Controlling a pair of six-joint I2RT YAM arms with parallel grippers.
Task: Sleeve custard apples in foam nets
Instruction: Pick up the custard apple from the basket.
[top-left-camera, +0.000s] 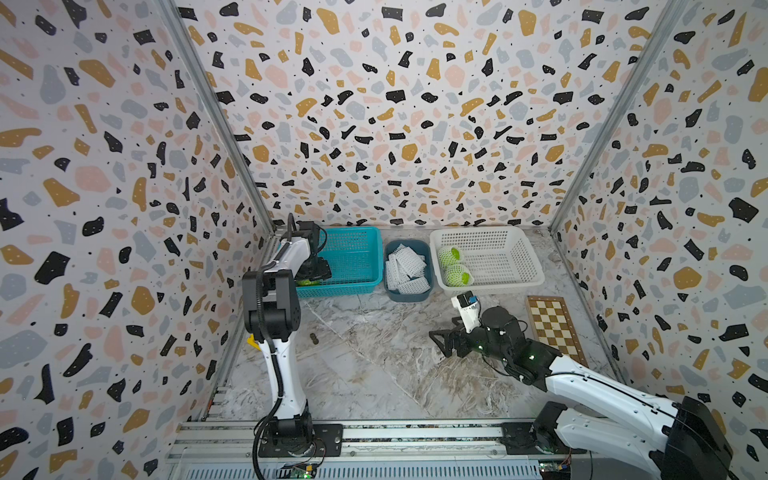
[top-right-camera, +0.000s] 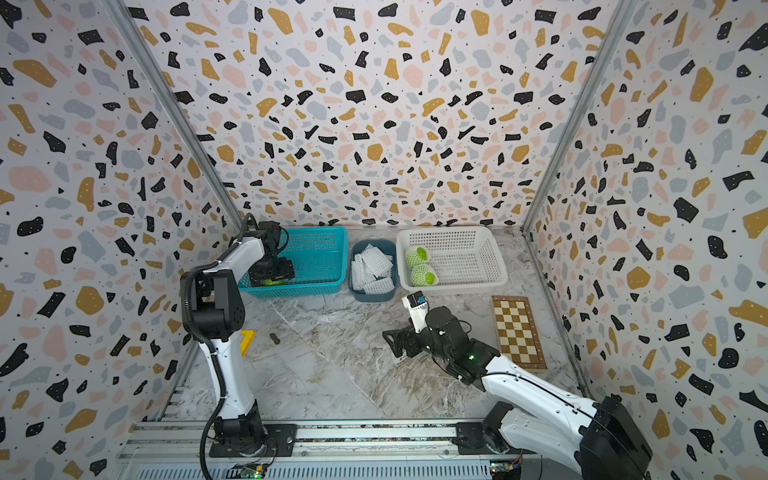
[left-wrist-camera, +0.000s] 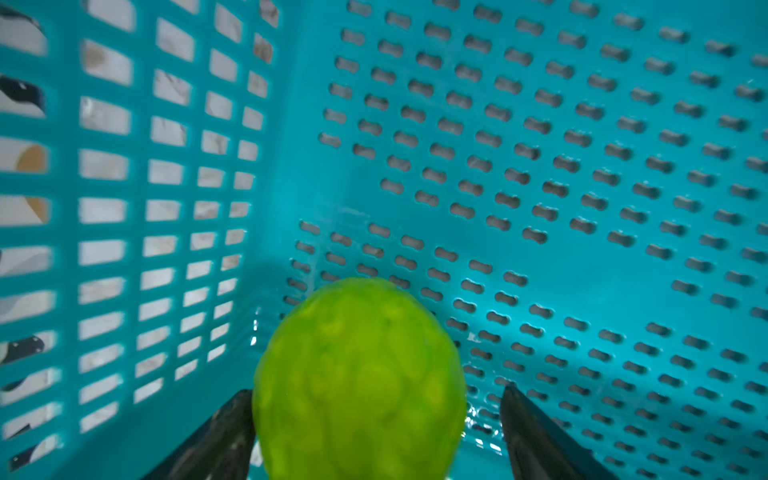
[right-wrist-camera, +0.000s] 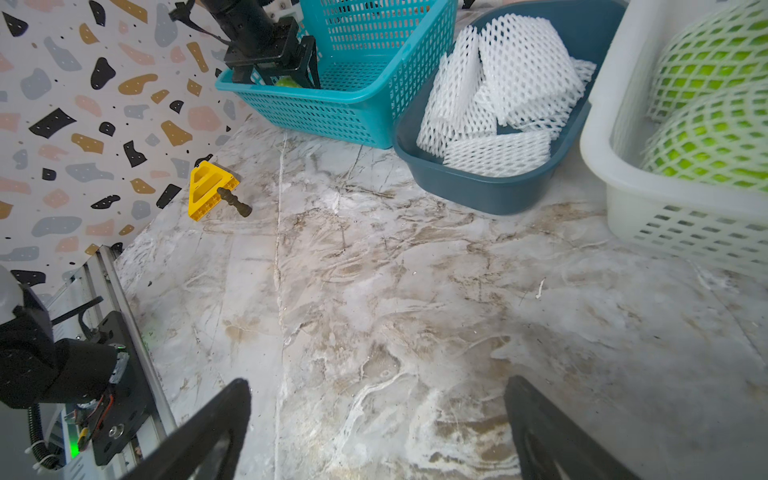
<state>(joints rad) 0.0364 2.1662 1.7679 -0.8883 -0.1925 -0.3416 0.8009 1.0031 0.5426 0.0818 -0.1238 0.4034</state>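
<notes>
Closest to the left wrist camera, the bare custard apple (left-wrist-camera: 359, 374) is sitting in the teal basket (left-wrist-camera: 582, 249), by its near left corner; that basket is standing at the table's far left corner. The left gripper (left-wrist-camera: 377, 390) is straddling the fruit with jaws released: one finger (left-wrist-camera: 224, 432) is seemingly touching the skin, while the other finger (left-wrist-camera: 536, 436) is standing just clear.

The fruit is looking firm, rounded and apt to roll, so gripping across its widest middle is looking safest. The right gripper (right-wrist-camera: 378, 382) is hanging spread and empty over bare table (right-wrist-camera: 415, 291).

Foam nets (top-left-camera: 405, 266), looking soft, light and stretchy, are lying heaped in the dark blue tub (top-left-camera: 409, 296); pinching one open rim would suit them. The far netted custard apple (top-left-camera: 450, 254) and the near netted custard apple (top-left-camera: 457, 275) are resting along the white basket's (top-left-camera: 498, 257) left side.

Blur is hiding the bare fruit's markings, the frame is cutting off its lower part, and in both top views the gripper is covering all but a green sliver. The nets are overlapping too much to count.
</notes>
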